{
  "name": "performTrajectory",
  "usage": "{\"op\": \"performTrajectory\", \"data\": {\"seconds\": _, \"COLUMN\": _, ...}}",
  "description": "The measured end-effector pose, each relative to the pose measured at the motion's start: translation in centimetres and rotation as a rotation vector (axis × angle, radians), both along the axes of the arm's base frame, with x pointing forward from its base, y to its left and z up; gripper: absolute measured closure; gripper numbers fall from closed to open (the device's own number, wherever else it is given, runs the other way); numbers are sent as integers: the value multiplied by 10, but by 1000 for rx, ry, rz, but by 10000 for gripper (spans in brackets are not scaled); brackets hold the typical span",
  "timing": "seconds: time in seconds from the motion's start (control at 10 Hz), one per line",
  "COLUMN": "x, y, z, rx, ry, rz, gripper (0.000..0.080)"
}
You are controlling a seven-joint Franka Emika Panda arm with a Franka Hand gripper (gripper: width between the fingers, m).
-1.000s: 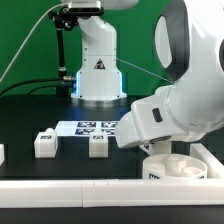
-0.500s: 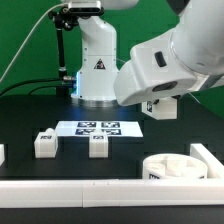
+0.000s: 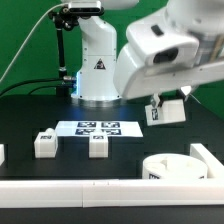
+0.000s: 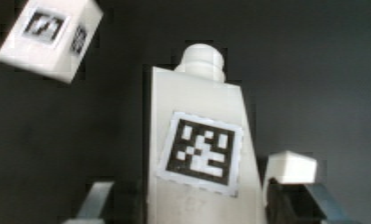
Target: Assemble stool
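In the exterior view, the hand (image 3: pixel 164 104) hangs at the right of the frame, a little above the middle. It pinches a white stool leg (image 3: pixel 168 114) that is clear of the desk (image 3: pixel 30 110). The round seat (image 3: pixel 176 166) lies on the desk at lower right, below the held part and well apart from it. A left spare leg (image 3: pixel 44 143) stands at lower left and a middle spare leg (image 3: pixel 97 146) at lower centre. Both sit just in front of the marker board (image 3: pixel 98 127). A white border bar (image 3: pixel 80 186) runs along the bottom edge.

In the wrist view, the stool leg (image 4: pixel 203 130) fills the middle, its square tag facing the camera and a rounded peg (image 4: pixel 200 58) at its far end. The fingers (image 4: pixel 292 170) press on its two flat flanks at the end away from the peg. Another leg (image 4: pixel 49 40) lies on the dark desk beyond; which of the spare ones it is cannot be told.

The leg looks stiff, hollow-light and smooth, so it probably neither bends nor weighs much, but it could twist or slide in the pinch. The flat opposite flanks look like the best hold, with the peg left bare for the seat.
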State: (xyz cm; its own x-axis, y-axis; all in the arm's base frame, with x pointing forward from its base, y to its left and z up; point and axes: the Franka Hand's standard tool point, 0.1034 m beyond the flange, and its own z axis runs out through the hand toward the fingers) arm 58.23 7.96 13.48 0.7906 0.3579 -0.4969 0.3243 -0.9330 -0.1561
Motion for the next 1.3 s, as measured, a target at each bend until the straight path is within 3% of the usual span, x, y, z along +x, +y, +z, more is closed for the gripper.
{"op": "performTrajectory", "data": {"seconds": 0.2, "x": 27, "y": 5, "z": 24, "rx": 41, "ry": -198, "rz": 35, "gripper": 479}}
{"op": "performTrajectory", "data": {"seconds": 0.3, "x": 20, "y": 2, "z": 20, "rx": 47, "ry": -230, "rz": 26, "gripper": 479}}
{"op": "performTrajectory", "data": {"seconds": 0.6, "x": 32, "y": 0, "z": 16, "rx": 83, "ry": -433, "rz": -2, "gripper": 479}}
{"op": "performTrajectory", "data": {"seconds": 0.7, "x": 38, "y": 3, "z": 8, "rx": 104, "ry": -566, "rz": 28, "gripper": 479}}
{"op": "performTrajectory", "data": {"seconds": 0.9, "x": 46, "y": -3, "z": 9, "rx": 134, "ry": -770, "rz": 131, "gripper": 479}}
{"op": "performTrajectory", "data": {"seconds": 1.3, "x": 54, "y": -22, "z": 7, "rx": 134, "ry": -995, "rz": 159, "gripper": 479}}
